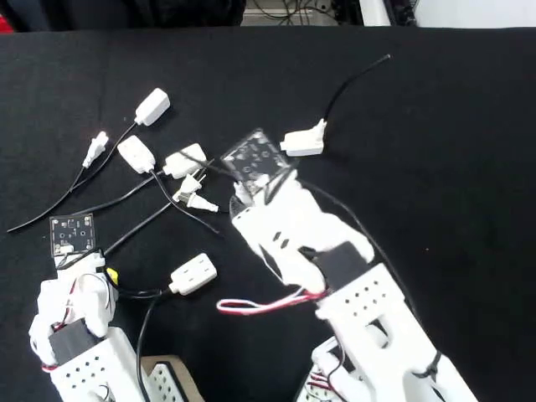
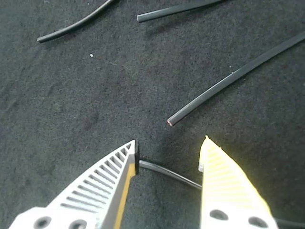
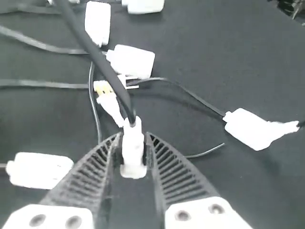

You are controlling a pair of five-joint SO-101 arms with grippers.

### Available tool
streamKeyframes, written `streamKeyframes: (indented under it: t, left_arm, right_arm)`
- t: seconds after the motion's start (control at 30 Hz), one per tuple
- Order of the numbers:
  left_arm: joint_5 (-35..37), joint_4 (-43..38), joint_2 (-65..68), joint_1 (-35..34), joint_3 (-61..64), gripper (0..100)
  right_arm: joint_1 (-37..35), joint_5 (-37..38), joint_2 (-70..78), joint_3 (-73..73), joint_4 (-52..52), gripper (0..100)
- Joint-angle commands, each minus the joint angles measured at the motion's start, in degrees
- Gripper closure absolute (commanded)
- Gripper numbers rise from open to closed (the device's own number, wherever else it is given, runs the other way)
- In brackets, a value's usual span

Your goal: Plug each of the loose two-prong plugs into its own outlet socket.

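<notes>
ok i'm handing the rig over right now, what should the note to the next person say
Left gripper: open, low over the black cloth, nothing held; a black cable lies between its fingers.
Right gripper: shut on a white plug, mid-table.
Other pieces lie scattered left of centre, e.g. a socket and a loose plug.
Done: one plug seated, in the right block.
Left: seat the held plug, then the others.

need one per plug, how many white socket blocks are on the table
5. far block at upper left; left block and middle block side by side nearer; near block by the left arm; right block beyond the right arm. The arms may hide more.
</notes>
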Motion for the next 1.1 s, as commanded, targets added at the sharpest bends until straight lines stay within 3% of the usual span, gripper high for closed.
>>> streamKeyframes:
  t: [0.0,0.2,0.37,0.67,0.8,1.07]
  left_arm:
    - [-0.4,-1.2,-0.2,0.9,0.2,78]
    - [-0.4,-1.2,-0.2,0.9,0.2,78]
    - [-0.4,-1.2,-0.2,0.6,0.2,78]
    - [-0.4,-1.2,-0.2,0.6,0.2,78]
    - [-0.4,-1.2,-0.2,0.6,0.2,78]
    - [-0.4,-1.2,-0.2,0.6,0.2,78]
  right_arm:
    - [-3.0,-8.2,-2.2,2.1,-1.6,98.6]
    - [-9.4,-22.6,-2.7,8.2,-6.3,98.2]
    - [-14.0,-33.3,-2.6,16.3,-17.0,98.5]
    - [-15.5,-35.0,-2.3,25.2,-28.8,98.5]
    - [-11.4,-38.9,-2.3,25.0,-27.5,98.5]
    - [-17.2,-45.5,-2.2,26.1,-27.2,98.5]
